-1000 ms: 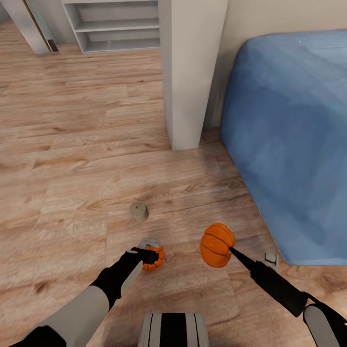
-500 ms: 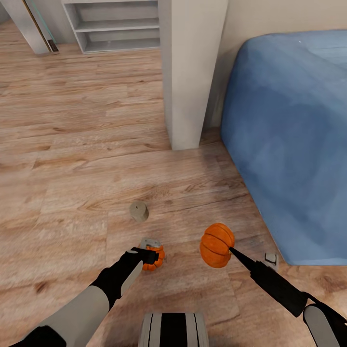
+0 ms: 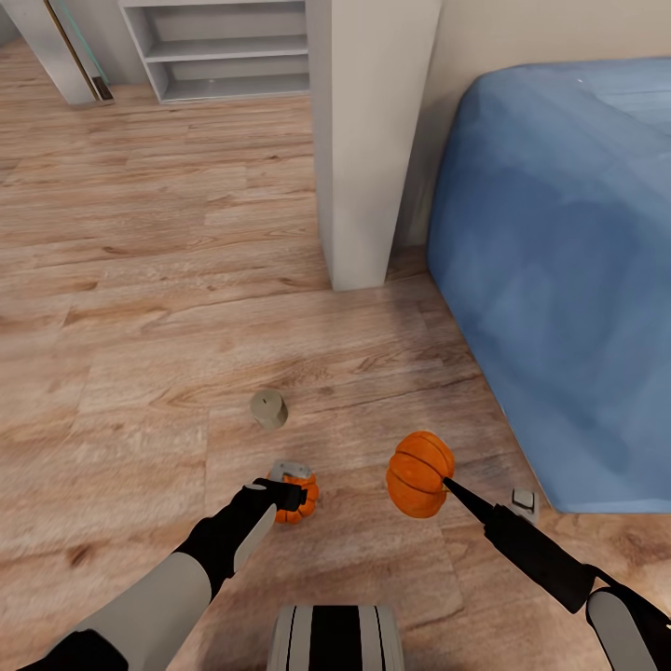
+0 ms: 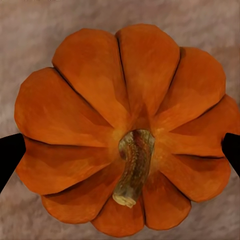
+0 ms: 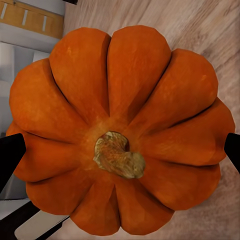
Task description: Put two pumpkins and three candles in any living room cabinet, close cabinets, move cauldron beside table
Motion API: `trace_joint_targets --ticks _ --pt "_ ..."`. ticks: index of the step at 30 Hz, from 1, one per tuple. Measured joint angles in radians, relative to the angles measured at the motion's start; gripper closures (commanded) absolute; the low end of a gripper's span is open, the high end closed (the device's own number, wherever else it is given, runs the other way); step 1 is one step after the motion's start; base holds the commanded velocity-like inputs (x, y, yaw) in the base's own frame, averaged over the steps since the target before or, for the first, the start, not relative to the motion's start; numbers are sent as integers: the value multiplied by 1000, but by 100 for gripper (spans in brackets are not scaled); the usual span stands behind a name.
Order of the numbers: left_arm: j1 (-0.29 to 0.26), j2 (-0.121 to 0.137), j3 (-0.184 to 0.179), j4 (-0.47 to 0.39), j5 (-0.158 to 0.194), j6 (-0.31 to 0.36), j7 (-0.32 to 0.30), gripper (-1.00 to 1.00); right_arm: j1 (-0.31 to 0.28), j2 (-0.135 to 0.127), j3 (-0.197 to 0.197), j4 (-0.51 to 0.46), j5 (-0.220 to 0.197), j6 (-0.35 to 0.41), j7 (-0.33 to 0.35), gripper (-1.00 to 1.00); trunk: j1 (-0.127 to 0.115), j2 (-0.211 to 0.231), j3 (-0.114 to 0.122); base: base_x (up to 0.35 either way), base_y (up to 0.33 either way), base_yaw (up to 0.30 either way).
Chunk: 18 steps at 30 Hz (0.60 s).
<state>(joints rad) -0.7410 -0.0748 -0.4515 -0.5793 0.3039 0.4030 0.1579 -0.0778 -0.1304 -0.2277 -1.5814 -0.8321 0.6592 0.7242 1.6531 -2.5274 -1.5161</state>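
On floor | left tool [image 3: 291, 497] clamps pumpkin [image 3: 300, 496], stem toward wrist | right tool [image 3: 445, 483] clamps second pumpkin [image 3: 418, 472]

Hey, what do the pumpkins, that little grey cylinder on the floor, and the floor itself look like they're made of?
Pumpkins: real-looking rind, matte orange, deep ribs, a dry, rough brownish stem in the wrist views; could equally be plastic decor. Candle: dull grey-beige, smooth, probably wax, though too small to confirm. Floor: light wood planks or laminate, visible grain and seams, low sheen.
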Motion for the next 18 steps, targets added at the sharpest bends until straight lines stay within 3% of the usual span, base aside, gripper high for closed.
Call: trace_joint_targets --ticks 18 --pt "0 0 0 0 2 0 0 100 0 0 0 0 -1 0 0 100 0 0 0 0 0 0"
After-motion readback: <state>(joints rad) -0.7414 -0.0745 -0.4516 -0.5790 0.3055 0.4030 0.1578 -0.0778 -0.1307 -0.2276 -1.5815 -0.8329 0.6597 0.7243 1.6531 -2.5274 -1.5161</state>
